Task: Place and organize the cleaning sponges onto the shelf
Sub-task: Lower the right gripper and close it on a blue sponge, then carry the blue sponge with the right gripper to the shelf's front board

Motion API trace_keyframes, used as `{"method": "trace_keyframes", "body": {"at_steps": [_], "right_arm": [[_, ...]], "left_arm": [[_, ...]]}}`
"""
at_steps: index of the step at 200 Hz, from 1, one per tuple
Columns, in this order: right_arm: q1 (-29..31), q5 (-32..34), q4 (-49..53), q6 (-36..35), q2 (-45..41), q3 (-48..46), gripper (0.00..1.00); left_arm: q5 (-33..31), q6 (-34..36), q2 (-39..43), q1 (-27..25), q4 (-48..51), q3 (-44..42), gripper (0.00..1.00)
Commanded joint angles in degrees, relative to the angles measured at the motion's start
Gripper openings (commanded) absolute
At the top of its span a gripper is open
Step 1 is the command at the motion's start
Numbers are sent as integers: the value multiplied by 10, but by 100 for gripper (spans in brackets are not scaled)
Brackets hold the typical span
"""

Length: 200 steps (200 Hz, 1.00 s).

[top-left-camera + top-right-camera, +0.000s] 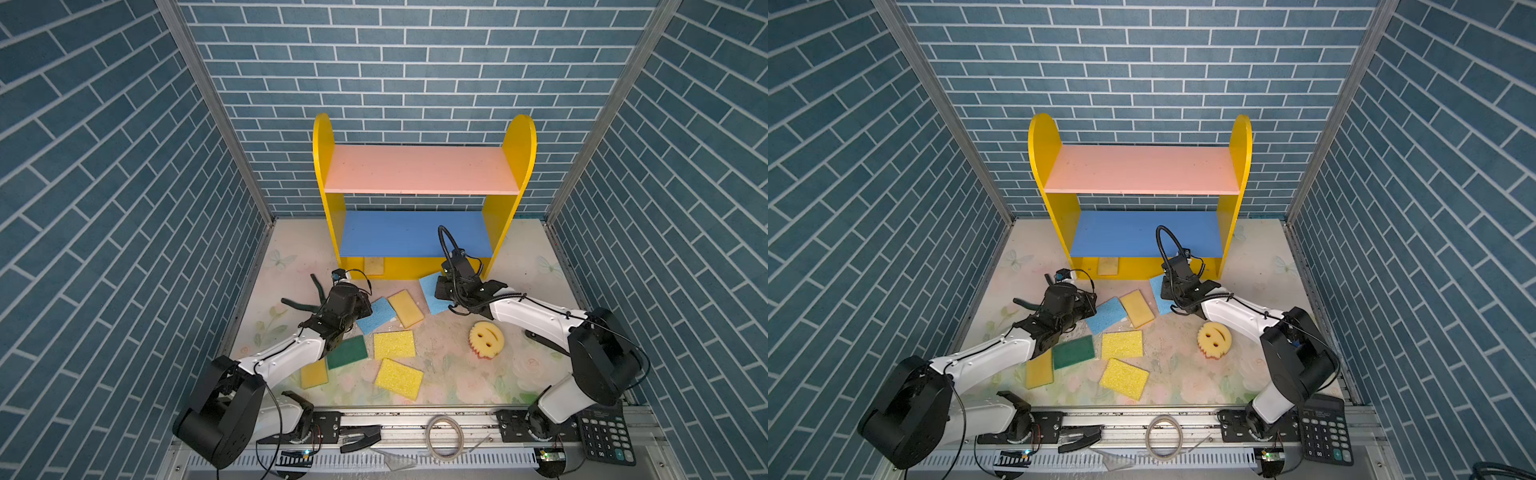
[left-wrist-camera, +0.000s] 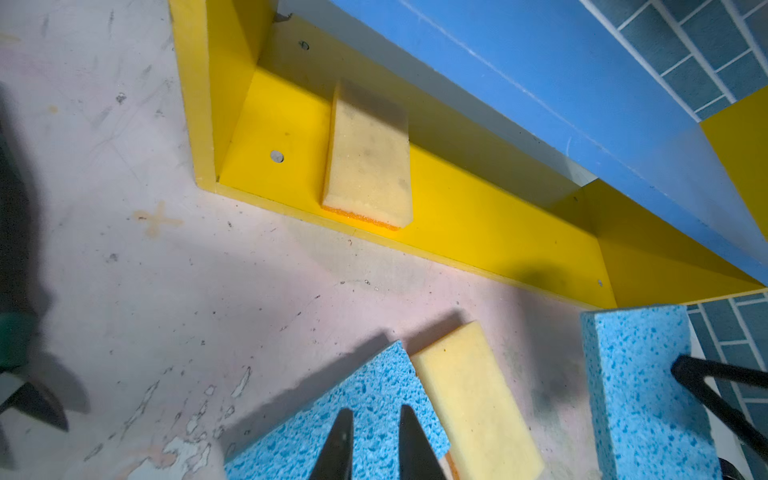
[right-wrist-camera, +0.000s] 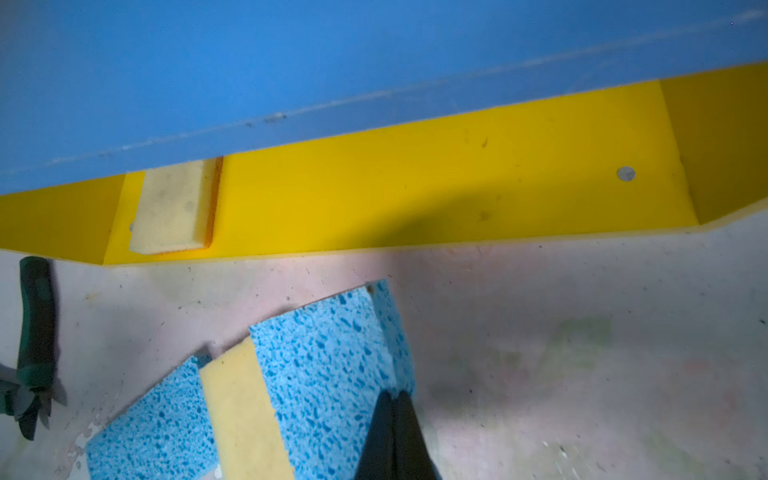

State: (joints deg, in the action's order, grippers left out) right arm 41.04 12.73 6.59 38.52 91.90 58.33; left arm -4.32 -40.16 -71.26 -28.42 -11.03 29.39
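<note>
At 6 o'clock, nearest, a yellow sponge (image 1: 399,379) lies flat; the smiley-face sponge (image 1: 486,338) sits at 4. Mid-table, the left gripper (image 2: 375,411) hangs slightly parted and empty over a blue sponge (image 2: 365,386). The right gripper (image 3: 395,395) is pinched tight on one corner of a second blue sponge (image 3: 328,345), which looks lifted. At 12, the shelf (image 1: 419,168) holds only a tan sponge (image 2: 368,162) on its base. With so thin a corner grip the foam could droop, snag the base lip or slip free.
</note>
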Motion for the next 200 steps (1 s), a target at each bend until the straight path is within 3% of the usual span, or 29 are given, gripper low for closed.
{"method": "trace_keyframes", "body": {"at_steps": [1,42,118,144,169,183,200], "right_arm": [[2,26,-60,6,22,30,0],[2,39,-165,21,68,23,0],[8,47,-221,46,155,53,0],[8,41,-216,54,151,41,23],[10,18,-209,60,128,20,34],[15,22,-208,56,111,-1,33],[22,30,-199,52,91,-29,12]], "left_arm": [[-23,8,20,1,34,-14,22],[-43,14,58,4,63,-25,26],[-38,12,70,6,74,-33,31],[-33,12,72,6,73,-33,33],[-36,15,69,6,71,-33,35],[-32,12,65,6,60,-34,35],[-29,8,59,6,52,-34,36]]}}
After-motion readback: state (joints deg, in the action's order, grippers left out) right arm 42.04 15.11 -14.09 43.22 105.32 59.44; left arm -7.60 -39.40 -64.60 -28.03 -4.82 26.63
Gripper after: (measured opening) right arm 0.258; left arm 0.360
